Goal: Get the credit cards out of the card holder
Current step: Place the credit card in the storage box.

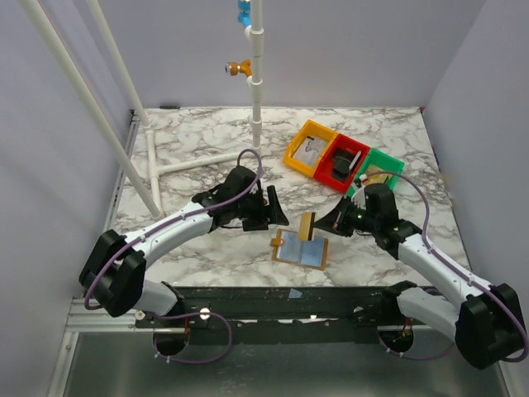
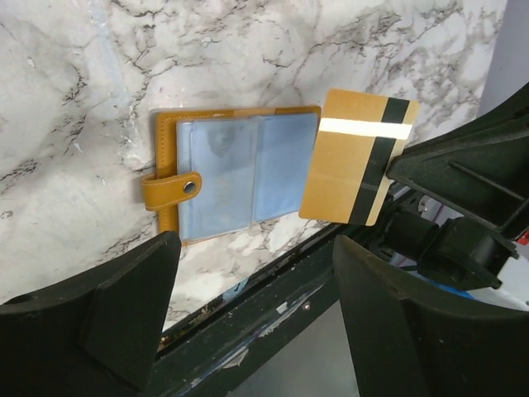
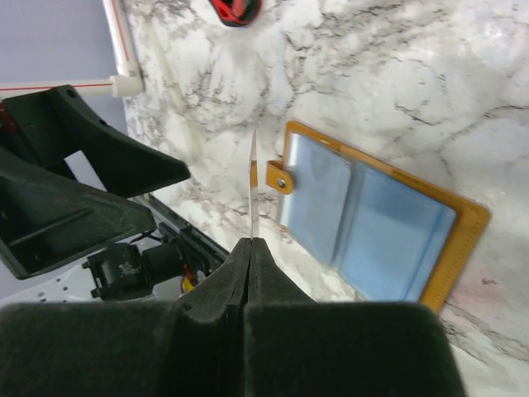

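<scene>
Marble-patterned laminate, white with grey veins, covers the surface [image 1: 190, 149], and plain lilac-grey walls close it in on three sides. I see a white PVC pipe frame [image 1: 258, 83] rising at the far side. An orange bin [image 1: 307, 149], a red bin [image 1: 345, 163] and a green bin [image 1: 384, 165] sit in a row at the far right. The card holder [image 1: 302, 251] lies open flat near the front edge, between the two arms, with its bluish sleeves facing up and its snap strap loose. My right end effector [image 3: 250, 248] is pinched tight on a gold credit card [image 2: 355, 157] with a black stripe, held on edge at the holder's far side. I cannot tell whether the card touches the holder. My left end effector [image 2: 256, 314] hovers just beside it with its jaws spread wide, gripping nothing.
</scene>
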Controlling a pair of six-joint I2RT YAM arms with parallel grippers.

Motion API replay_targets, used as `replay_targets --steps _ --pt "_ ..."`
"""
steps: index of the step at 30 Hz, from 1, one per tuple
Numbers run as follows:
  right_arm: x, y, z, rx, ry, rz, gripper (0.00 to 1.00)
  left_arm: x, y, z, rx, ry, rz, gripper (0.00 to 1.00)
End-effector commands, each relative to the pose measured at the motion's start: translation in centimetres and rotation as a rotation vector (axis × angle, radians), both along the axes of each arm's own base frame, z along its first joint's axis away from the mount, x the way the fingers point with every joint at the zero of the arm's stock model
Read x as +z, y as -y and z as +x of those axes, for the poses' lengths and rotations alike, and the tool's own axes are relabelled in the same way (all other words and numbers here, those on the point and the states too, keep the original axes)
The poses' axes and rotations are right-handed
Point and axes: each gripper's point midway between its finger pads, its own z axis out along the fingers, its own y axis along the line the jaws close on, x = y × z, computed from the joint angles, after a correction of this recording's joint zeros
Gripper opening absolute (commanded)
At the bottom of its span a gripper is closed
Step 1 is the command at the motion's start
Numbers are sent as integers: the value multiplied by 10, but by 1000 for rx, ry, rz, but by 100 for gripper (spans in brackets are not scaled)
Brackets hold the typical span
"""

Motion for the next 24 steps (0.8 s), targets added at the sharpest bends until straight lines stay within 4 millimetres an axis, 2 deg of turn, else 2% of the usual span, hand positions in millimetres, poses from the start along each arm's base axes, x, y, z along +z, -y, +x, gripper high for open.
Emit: replay_targets --steps 1,9,15,21,24 --pt "28 -13 3 49 13 86 1 23 5 3 -39 32 -100 77" --pt "72 -36 6 154 54 253 1 55 17 1 -101 30 -296 70" --pt "94 -47 3 229 82 367 1 70 24 -1 -136 13 -391 67" --pt "98 -52 0 266 81 416 1 77 28 -3 -148 -2 -457 56" --pt "98 -52 0 273 77 423 1 79 30 -5 -153 -16 -477 42"
